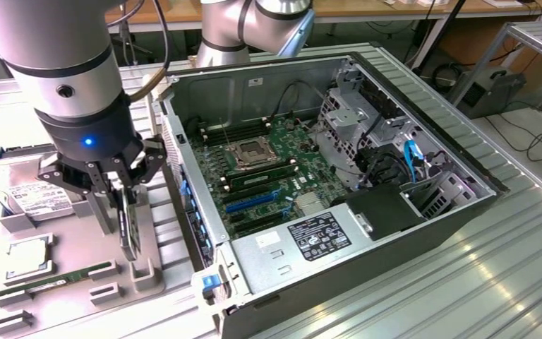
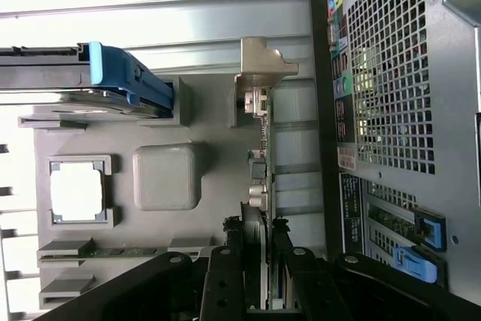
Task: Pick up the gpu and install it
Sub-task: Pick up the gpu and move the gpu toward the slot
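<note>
The gpu (image 1: 132, 240) is a thin black card held on edge just above the grey holder tray (image 1: 78, 236), to the exterior view's left of the open computer case (image 1: 365, 212). My gripper (image 1: 123, 212) comes down from above, and its black fingers (image 1: 111, 208) clasp both faces of the card's upper edge. In the wrist view the gpu (image 2: 261, 163) runs edge-on from between the fingers (image 2: 233, 261) to its pale metal bracket (image 2: 261, 73). The motherboard (image 1: 271, 176) with its blue slots (image 1: 252, 201) lies exposed inside the case.
On the tray sit a silver hard drive (image 1: 34, 194), a processor chip (image 1: 28, 256) and a green memory stick (image 1: 54, 279). The case's perforated rear panel (image 2: 391, 73) stands close beside the card. A second arm's base (image 1: 252, 25) rises behind the case.
</note>
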`<state>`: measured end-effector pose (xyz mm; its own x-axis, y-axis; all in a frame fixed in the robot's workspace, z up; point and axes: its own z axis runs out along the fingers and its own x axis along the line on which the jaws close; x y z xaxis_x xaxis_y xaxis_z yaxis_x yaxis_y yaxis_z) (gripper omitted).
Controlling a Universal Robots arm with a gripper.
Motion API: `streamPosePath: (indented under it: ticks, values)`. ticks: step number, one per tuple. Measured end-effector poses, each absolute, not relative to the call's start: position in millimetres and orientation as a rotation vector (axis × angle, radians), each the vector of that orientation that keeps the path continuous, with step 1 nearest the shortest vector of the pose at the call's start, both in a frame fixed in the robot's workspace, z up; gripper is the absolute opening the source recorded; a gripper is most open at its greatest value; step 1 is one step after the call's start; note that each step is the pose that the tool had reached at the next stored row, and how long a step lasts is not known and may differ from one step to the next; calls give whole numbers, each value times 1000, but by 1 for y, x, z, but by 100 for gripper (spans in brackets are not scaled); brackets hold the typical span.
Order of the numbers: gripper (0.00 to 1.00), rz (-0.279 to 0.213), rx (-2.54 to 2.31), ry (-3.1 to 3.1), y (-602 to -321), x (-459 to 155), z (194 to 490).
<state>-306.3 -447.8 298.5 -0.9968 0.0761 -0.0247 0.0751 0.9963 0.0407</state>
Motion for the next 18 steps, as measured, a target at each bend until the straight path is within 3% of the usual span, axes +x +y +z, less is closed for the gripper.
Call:
streamPosePath:
  ticks: [18]
  values:
    - [26, 62, 118, 3113, -448, -306, 306]
